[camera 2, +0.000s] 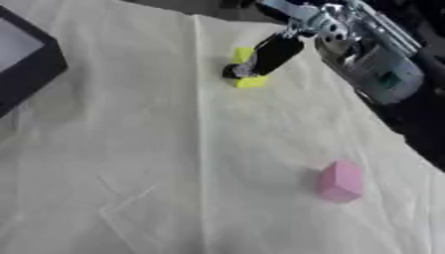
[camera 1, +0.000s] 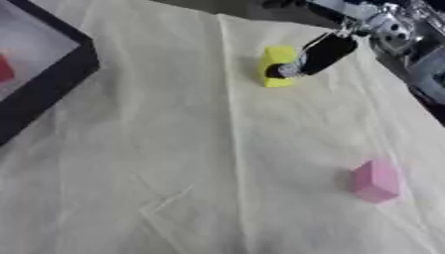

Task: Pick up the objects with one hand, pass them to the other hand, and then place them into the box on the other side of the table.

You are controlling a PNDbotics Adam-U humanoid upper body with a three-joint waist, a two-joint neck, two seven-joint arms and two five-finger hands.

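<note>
The work surface is a table covered by a cream cloth (camera 1: 174, 149), creased, with 1 long fold running near to far down the middle and shorter creases at the near left. Beyond the cloth's far edge only a dark strip of the room shows; nothing there can be made out. A box (camera 1: 61, 74) with a black rim and pale floor sits at the far left, cut off by the view's edge; a small red thing (camera 1: 4, 68) lies inside it at the left margin. The right hand (camera 1: 323, 53) enters from the far right corner, its black fingers reaching toward the left in the air above a yellow block (camera 1: 276, 55) at far centre-right. In the right eye view the fingers cross the block's front, so yellow shows above and below them; they are open above the block, not closed on it or touching it. The yellow block stands on the cloth with its long axis roughly upright in the view, near to far. A pink block (camera 2: 340, 181) rests at the near right, well apart from the hand, about as tall as wide, tilted slightly. The left hand shows in neither view.
</note>
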